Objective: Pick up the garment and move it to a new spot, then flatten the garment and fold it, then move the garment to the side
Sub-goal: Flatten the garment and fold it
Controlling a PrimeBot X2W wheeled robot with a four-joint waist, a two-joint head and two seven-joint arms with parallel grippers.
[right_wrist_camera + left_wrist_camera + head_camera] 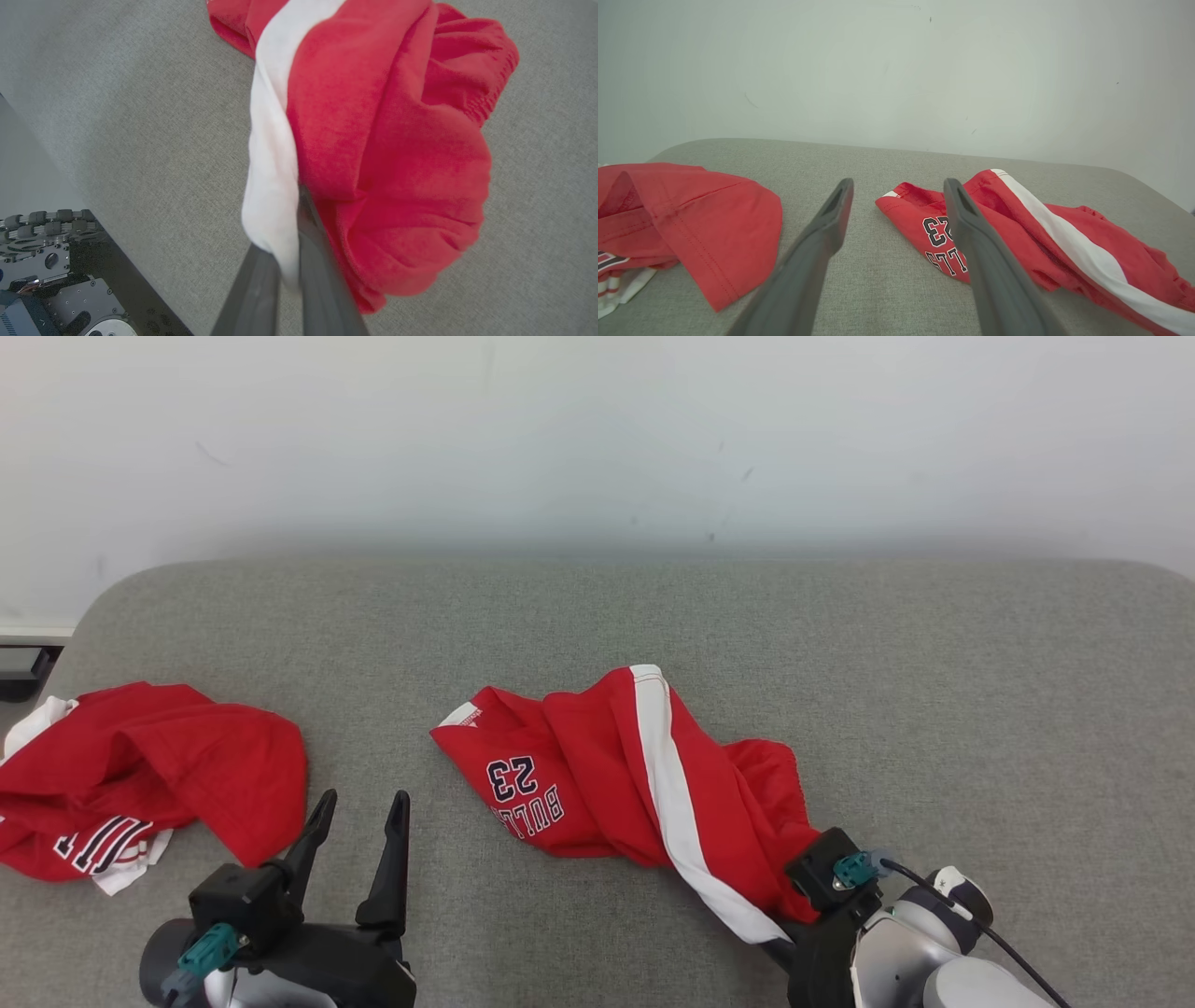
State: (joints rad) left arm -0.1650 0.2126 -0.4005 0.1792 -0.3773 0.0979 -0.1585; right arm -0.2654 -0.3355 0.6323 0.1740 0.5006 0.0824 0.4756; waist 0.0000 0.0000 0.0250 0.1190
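Observation:
The garment (597, 775) is a pair of red shorts with a white side stripe and "BULLS 23" printed on it, lying crumpled in the middle of the grey padded surface (653, 616). My right gripper (782, 941) is at its near right end, shut on a bunched fold of the white stripe and red cloth. In the right wrist view the garment (383, 140) drapes over my right gripper (299, 224), hiding the left finger's tip. My left gripper (364, 803) stands open and holds nothing, just left of the garment (1017, 219), which lies past the right finger of my left gripper (899, 186).
A second red garment (140, 765) with white trim lies crumpled at the left end of the surface, also seen as red garment (691, 219). A pale wall (597, 429) rises behind the surface. The robot's dark base (46, 270) lies below the surface's near edge.

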